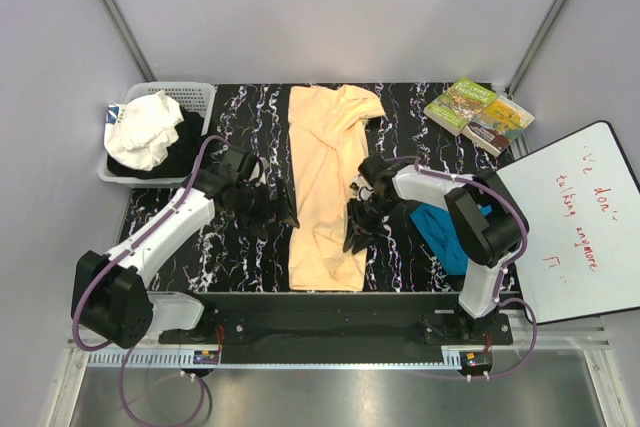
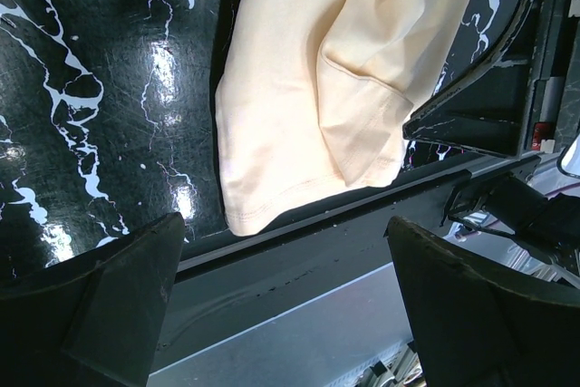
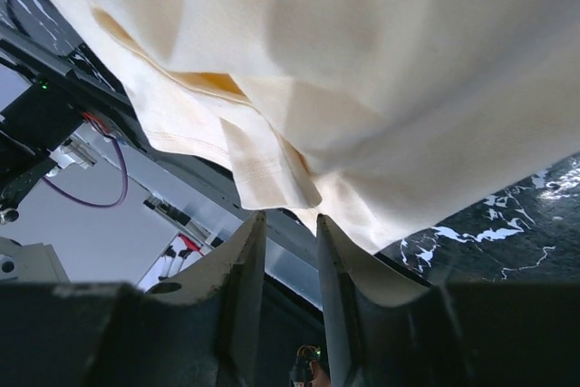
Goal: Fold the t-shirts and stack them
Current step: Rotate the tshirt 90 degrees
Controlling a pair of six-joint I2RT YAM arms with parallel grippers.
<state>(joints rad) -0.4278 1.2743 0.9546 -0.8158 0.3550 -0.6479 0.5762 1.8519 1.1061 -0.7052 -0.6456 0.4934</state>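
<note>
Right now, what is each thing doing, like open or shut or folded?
peach t-shirt: folded lengthwise into a long strip, lying flat.
teal t-shirt: crumpled, partly hidden by the right arm.
left pincer: wide open, empty.
right pincer: barely open beside the peach hem, holding nothing.
basket: holding white and black cloth.
books: closed, lying flat.
whiteboard: written on.

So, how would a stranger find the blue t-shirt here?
Look at the black marbled table, on its right side beside the whiteboard. Partly under the right arm lies the teal-blue t-shirt, bunched up. It is the only blue cloth; the peach-yellow t-shirt at the centre is long and flat.
</note>
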